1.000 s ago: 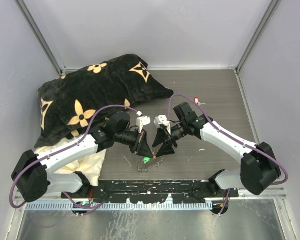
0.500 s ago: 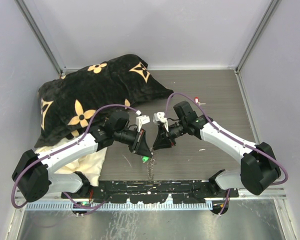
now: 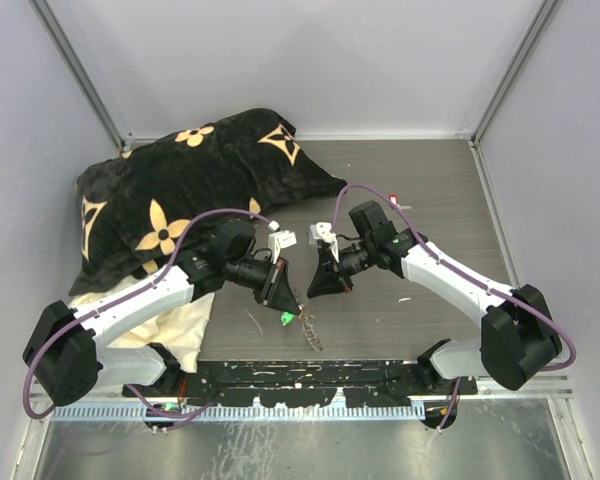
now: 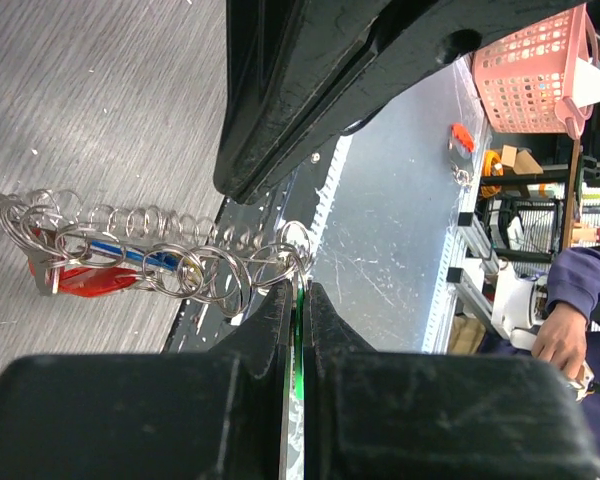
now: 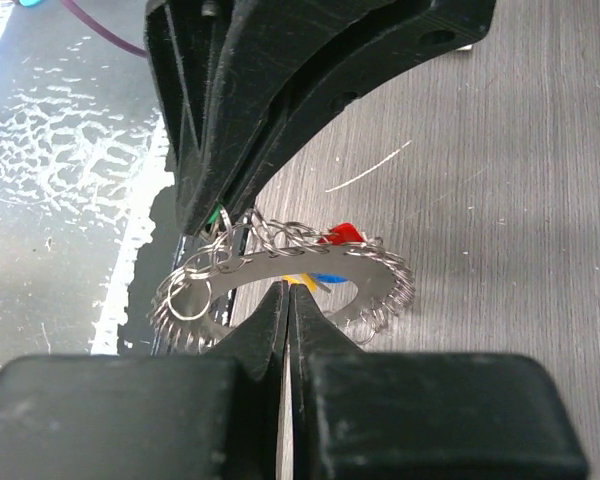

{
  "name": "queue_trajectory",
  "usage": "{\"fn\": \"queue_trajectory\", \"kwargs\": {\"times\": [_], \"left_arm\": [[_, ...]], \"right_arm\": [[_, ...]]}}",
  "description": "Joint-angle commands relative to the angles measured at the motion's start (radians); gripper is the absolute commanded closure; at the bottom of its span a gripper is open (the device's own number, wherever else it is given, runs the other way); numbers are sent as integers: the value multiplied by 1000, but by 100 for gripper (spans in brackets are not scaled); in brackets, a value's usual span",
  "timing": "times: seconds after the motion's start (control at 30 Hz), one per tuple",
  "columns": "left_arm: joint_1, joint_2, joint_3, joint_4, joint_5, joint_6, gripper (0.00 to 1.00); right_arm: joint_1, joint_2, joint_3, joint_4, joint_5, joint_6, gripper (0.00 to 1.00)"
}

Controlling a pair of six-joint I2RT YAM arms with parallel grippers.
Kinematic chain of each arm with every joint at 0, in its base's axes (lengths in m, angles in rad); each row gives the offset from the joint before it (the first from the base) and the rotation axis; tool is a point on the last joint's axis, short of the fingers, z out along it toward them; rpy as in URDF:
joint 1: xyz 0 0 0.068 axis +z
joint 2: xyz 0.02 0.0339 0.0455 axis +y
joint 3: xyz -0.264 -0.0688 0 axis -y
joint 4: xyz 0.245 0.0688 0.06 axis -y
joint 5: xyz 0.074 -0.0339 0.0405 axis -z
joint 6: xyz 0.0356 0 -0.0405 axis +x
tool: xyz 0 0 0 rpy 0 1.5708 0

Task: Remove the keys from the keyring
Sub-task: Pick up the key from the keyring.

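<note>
Left gripper [image 4: 298, 288]: pressed together, pinching the green key [image 4: 297, 335]. The keyring [image 4: 150, 262] hangs from that key, with its long axis trailing away from the tips. Right gripper [image 5: 286, 290]: pressed together just short of the ring's near edge, directly opposite. It does not hold the wire.

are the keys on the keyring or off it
On. The red key and blue key lie inside the coils of the keyring in the left wrist view.

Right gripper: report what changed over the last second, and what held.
The right gripper shifted slightly left and its jaws closed beside the keyring, which went from a flat loop to edge-on. The left gripper stayed shut on the green key.
</note>
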Motion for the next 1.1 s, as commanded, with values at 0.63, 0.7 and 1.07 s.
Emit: {"fn": "queue_trajectory", "kwargs": {"times": [0.63,0.7,1.07], "left_arm": [[8,53,488,-662,-117,620,100],[3,76,532,-699,-146,693,100],[-47,116,625,-764,-246,965,100]], "right_arm": [[-173,-118,186,-330,-80,-331,62],[-173,-125,182,-338,-109,-333,54],[-131,-149,107,-192,-102,-280,41]]}}
